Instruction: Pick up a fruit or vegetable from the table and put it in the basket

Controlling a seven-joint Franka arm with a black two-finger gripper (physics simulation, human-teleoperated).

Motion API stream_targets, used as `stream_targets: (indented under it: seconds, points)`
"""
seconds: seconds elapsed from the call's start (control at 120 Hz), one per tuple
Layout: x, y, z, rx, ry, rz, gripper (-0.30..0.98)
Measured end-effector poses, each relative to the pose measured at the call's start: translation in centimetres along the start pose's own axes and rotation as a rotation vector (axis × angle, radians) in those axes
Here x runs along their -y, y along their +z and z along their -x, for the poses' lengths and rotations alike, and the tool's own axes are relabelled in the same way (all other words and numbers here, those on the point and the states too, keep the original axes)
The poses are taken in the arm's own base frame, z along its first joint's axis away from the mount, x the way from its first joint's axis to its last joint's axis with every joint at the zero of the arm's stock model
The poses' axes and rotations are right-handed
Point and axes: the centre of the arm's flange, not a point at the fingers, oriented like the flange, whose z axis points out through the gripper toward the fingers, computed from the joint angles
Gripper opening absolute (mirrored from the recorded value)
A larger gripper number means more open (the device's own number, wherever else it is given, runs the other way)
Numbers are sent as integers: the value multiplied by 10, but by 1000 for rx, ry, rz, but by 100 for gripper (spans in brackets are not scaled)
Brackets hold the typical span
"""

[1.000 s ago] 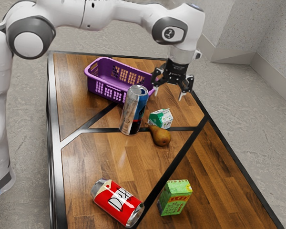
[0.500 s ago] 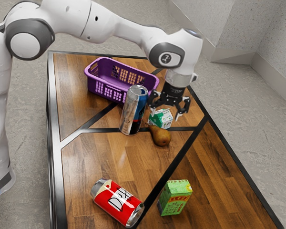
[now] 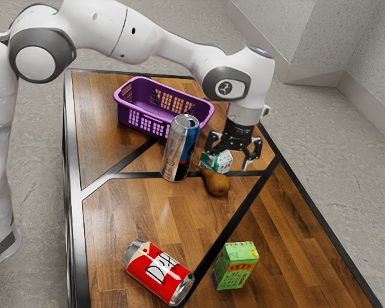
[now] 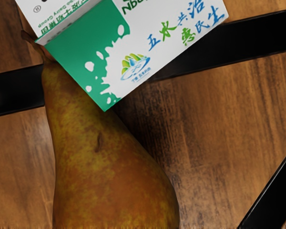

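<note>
The gripper (image 3: 225, 164) hangs above the table (image 3: 308, 237) with its jaws spread, near the pear (image 3: 217, 184).
In the exterior view, the jaws stand apart over the white and green carton (image 3: 223, 164), holding nothing; the pear lies on the wooden tabletop just beside that carton, its thin stem end toward it and its round end toward the exterior view's lower edge. The wrist view has the pear large below the hand, a carton corner overlapping its neck; I cannot tell whether the two touch. The purple basket (image 3: 133, 120) sits farther toward the exterior view's upper left, and the silver and blue can (image 3: 178, 151) stands upright between it and the pear. The red can (image 3: 157, 271) lies on its side, with the green box (image 3: 234, 267) upright near it.
</note>
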Motion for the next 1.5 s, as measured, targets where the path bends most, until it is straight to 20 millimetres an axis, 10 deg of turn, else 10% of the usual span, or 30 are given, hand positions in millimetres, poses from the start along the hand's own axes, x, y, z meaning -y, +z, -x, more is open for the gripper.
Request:
stream_targets:
  seconds: [1.3, 1.5]
  points:
    - [-7, 77, -14, 14, -56, -47, 69]
    - [-6, 85, -17, 17, -58, -52, 51]
